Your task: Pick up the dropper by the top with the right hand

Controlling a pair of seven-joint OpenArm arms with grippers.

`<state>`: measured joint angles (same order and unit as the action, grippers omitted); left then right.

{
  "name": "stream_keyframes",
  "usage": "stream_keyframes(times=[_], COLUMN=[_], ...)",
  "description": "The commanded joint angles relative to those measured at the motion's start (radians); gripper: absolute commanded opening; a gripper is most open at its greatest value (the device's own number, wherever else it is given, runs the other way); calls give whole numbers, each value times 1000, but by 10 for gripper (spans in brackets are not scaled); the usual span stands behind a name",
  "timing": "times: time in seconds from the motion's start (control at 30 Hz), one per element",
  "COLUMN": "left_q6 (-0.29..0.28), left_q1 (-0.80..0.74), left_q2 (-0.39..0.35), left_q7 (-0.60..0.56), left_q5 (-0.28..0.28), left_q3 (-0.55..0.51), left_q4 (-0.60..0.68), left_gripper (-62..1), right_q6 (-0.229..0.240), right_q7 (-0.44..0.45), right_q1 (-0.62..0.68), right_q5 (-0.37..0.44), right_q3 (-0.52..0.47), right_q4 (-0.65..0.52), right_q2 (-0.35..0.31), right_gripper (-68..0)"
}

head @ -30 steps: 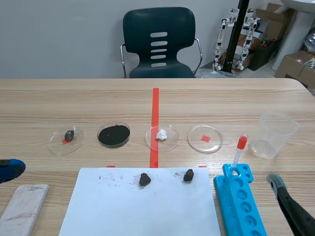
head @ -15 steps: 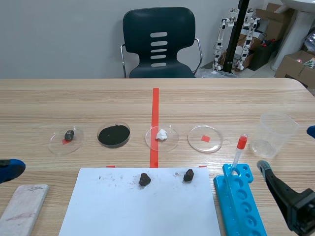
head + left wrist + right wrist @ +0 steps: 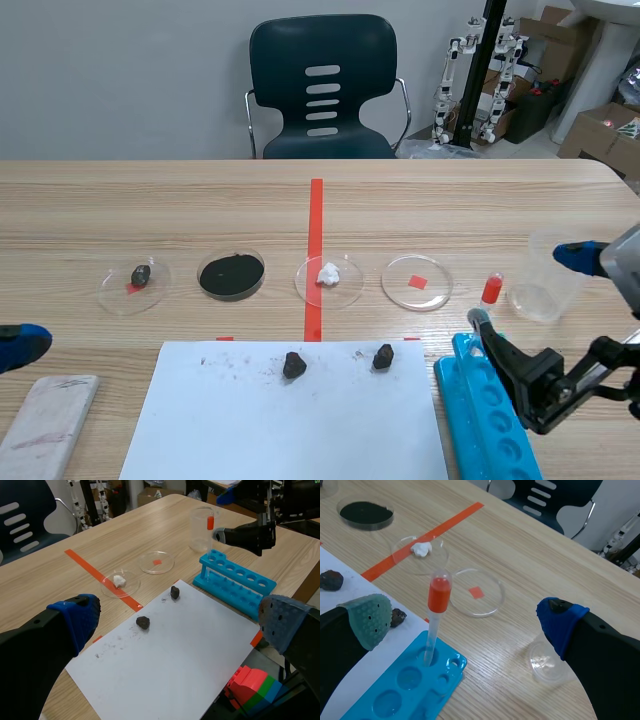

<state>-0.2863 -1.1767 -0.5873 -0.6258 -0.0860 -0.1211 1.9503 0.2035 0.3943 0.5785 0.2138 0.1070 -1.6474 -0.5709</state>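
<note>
Almost at the grasp: right jaws spread wide around the upright dropper

On the right side of a pale wooden bench, a clear plastic dropper with a red rubber bulb stands upright. Its tip sits in the far end hole of a bright blue plastic tube rack.

The right gripper has its jaws released, far apart and holding nothing. From its wrist camera the dropper shows in the gap between the two fingers. It is much nearer the grey-green pad than the blue pad. Whether the bulb is level with the pads or a little ahead of them cannot be told for sure.

A clear plastic cup stands on the bench just under the blue pad, to the right of the rack. A clear round dish holding a small red square lies beyond the rack on its far side. The left gripper is at the near left of the bench, jaws likewise released and empty, well apart from the dropper.

To do this step well, the gripper should probably first shift until the bulb sits midway between the pads. If they closed as they stand, the grey-green pad would likely reach the slim stem first and tip it, or drag the light rack. The pads should meet on the red bulb itself. The bulb looks soft, so the squeeze should be gentle. A lift straight up along the stem should then clear the tip from its hole. The blue-padded finger needs watching so that it does not knock the cup.
</note>
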Motion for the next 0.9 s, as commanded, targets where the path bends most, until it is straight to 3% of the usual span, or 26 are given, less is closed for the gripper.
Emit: stream_keyframes(times=[0.0,0.4,0.57,0.87], left_q6=[-1,-1,-1,-1], left_q1=[0,0,0,0], left_q2=[5,5,5,5], left_q7=[-17,-17,-17,-17], left_q5=[-6,-6,-6,-6], left_q3=[4,4,4,4], left_q4=[6,6,6,6], left_gripper=[14,14,14,14], right_q6=[0,7,7,7], right_q7=[14,13,11,12], right_q1=[-24,-82,-82,-82], right_q5=[8,7,7,7], right_q3=[5,33,33,33], right_q4=[1,35,35,35], right_q2=[-2,34,34,34], right_gripper=[-72,-73,-168,-193])
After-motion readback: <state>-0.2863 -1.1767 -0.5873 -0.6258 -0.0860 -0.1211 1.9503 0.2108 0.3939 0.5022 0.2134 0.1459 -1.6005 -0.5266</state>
